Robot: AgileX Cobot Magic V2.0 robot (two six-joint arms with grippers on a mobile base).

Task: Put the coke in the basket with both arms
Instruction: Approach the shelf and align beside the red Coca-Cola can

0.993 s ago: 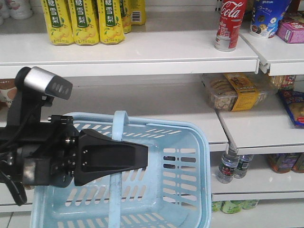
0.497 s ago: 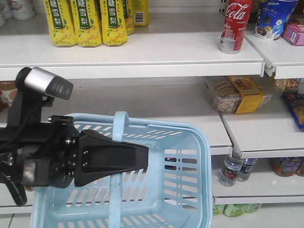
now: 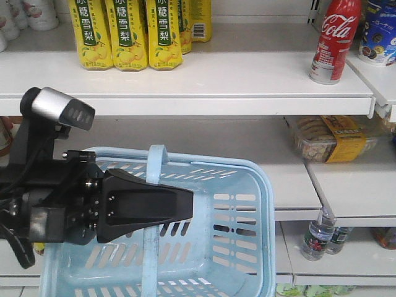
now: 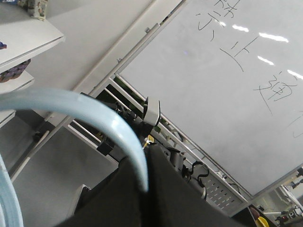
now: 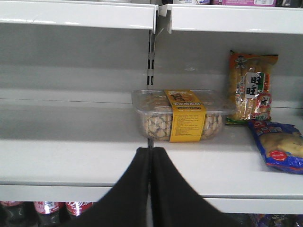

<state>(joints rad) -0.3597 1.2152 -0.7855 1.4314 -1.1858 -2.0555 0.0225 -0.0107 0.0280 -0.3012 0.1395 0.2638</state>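
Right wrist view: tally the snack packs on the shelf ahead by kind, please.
Clear cookie tray: 1
Orange snack bag: 1
Blue snack bag: 1
Total: 3

The left pincer (image 4: pixel 147 198) filled the bottom of the frame as two dark wedges. It was clamped on the pale blue basket handle (image 4: pixel 94 111), which arched in from the left edge and ended between them. Behind stood a whiteboard (image 4: pixel 227 85) with handwritten characters, a silver-grey camera (image 4: pixel 152 112) near its lower edge, and a white shelf (image 4: pixel 23 38) at upper left.
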